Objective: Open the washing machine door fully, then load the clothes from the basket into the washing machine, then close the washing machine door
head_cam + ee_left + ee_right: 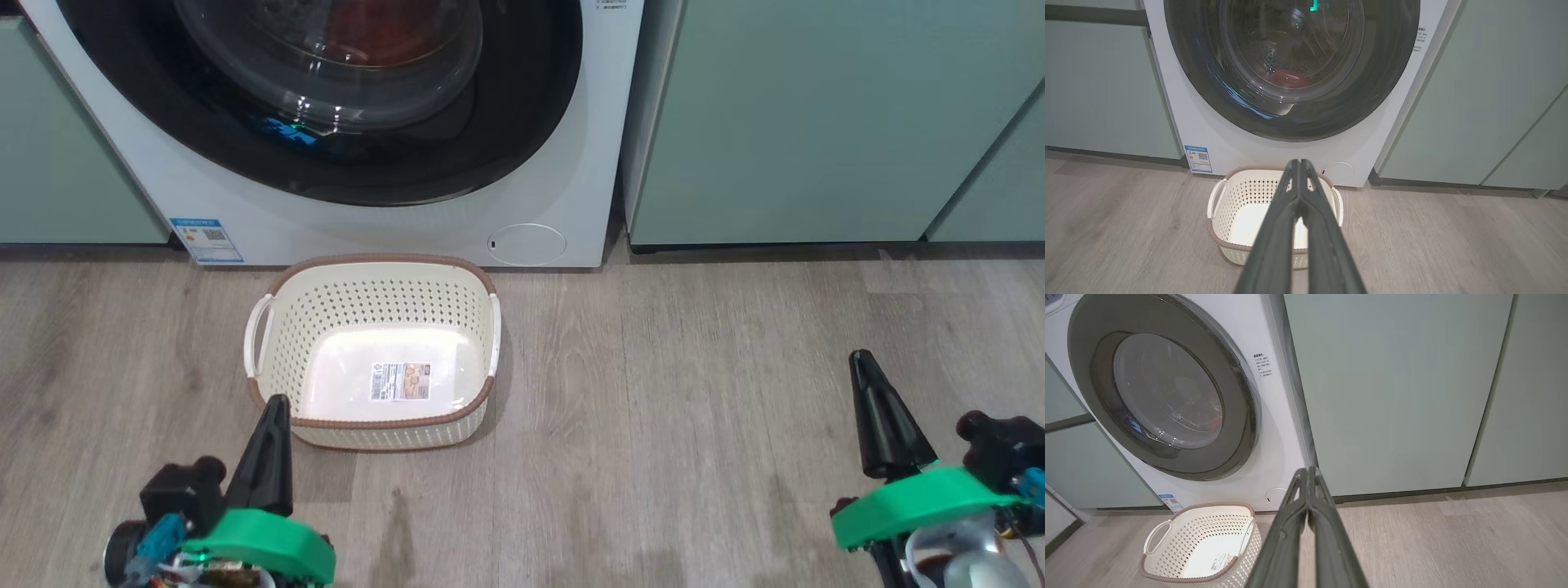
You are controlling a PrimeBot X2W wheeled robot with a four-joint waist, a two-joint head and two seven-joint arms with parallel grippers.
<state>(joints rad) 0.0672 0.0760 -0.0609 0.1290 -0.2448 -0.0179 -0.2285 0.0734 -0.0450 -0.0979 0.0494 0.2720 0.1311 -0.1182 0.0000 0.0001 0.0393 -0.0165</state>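
Note:
The white washing machine (563, 175) (1208, 134) (1274, 428) stands ahead with its black-rimmed round door (522, 131) (1384, 81) (1237, 396) shut flat against its front. Red clothes (1286, 77) (384, 37) show through the glass, inside the drum. On the floor before the washer sits the cream basket (371, 282) (1231, 228) (1167, 555), holding nothing but the label on its floor. My left gripper (276, 402) (1300, 163) is shut, low, just short of the basket's near left corner. My right gripper (859, 358) (1307, 470) is shut, well to the basket's right, over bare floor.
Pale green cabinets (816, 122) (1094, 90) (1392, 388) flank the washer on both sides. Wood-look floor (694, 408) runs in front. A blue energy sticker (206, 239) and a round filter cap (526, 243) mark the washer's lower front.

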